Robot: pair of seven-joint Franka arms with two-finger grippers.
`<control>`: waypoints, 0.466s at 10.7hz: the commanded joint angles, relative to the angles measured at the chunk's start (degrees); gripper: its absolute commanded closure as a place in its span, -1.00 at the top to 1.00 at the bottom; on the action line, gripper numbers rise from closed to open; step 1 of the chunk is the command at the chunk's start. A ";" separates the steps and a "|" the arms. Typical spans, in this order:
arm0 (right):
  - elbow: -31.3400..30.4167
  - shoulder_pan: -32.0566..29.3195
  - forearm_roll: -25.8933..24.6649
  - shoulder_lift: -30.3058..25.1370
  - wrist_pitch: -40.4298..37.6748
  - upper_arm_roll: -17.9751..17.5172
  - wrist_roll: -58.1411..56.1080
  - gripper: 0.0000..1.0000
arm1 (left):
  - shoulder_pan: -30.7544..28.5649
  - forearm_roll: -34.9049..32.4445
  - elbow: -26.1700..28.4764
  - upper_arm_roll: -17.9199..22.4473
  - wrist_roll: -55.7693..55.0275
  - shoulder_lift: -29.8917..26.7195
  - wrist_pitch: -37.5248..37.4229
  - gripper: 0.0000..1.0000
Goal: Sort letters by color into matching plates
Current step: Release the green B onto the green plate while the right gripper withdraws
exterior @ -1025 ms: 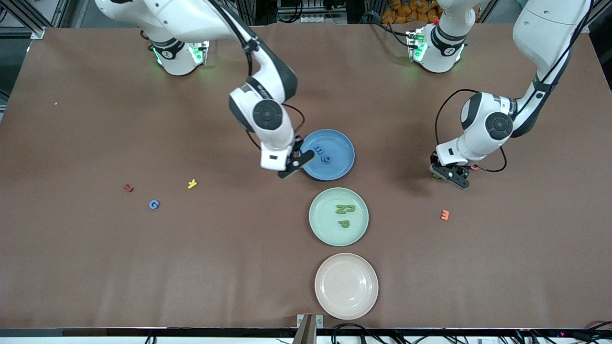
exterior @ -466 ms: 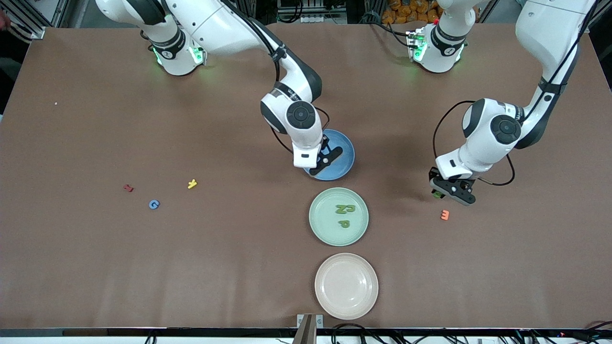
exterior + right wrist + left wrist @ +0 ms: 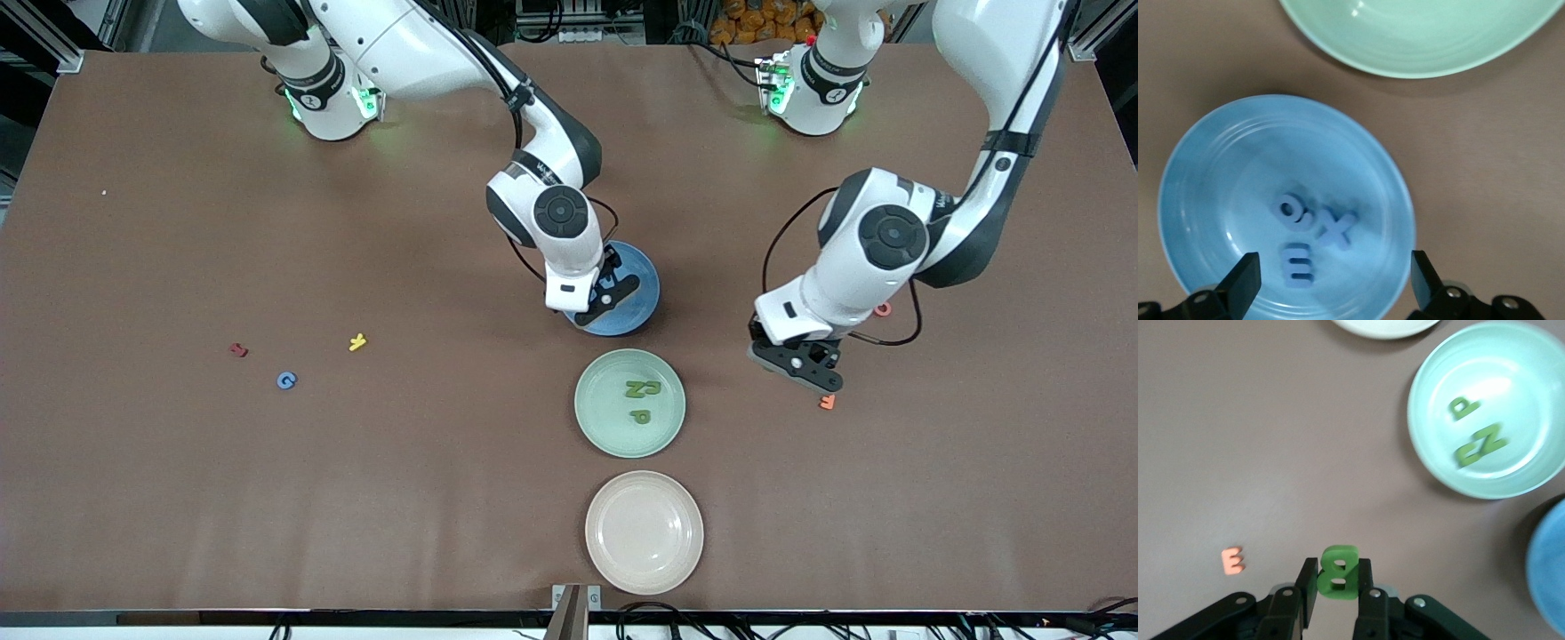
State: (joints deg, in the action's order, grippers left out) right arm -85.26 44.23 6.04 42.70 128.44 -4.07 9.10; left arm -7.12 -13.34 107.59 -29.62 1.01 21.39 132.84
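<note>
Left tool (image 3: 1336, 587) is clamped on a green B (image 3: 1339, 569) over bare worktop (image 3: 178, 498) near the orange E (image 3: 1233, 561). I'd carry it straight over the mint plate (image 3: 597, 427) – nothing in between – and drop mid-plate, clear of the rim. Right tool (image 3: 1331, 283) hangs spread wide over the blue plate (image 3: 1211, 167) – its three letters (image 3: 1313, 235) sit inside.

The letters themselves are the only readable signs. In the blue plate (image 3: 1198, 173) lie a blue "X" (image 3: 1335, 230), a blue "E" (image 3: 1298, 265) and a rounded blue piece like an "O" or "Q" (image 3: 1290, 211). The green plate (image 3: 1531, 480) carries a green "P" (image 3: 1463, 407), "Z" (image 3: 1491, 442) and "C" (image 3: 1467, 455). A green "B" (image 3: 1339, 571) sits between the left gripper's (image 3: 1338, 593) fingers. On the table (image 3: 178, 498) are an orange "E" (image 3: 1233, 561), a blue "G" (image 3: 285, 380) and a yellow "Y" (image 3: 357, 341).
</note>
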 commanded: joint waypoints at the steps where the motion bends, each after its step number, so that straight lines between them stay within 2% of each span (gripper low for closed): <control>1: 0.18 -4.21 0.11 -3.84 -6.86 3.97 0.31 1.00 | 6.13 -0.29 -7.46 0.35 -6.60 4.35 -1.71 -1.00; 5: 0.01 -14.93 -0.16 -7.53 -10.21 9.34 -10.22 1.00 | 10.19 -0.99 -16.16 0.53 -10.50 14.44 -0.57 -1.00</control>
State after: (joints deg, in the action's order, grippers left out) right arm -84.29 34.59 5.83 38.04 120.95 3.70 3.93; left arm 1.63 -13.33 98.84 -29.50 -8.42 28.42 132.51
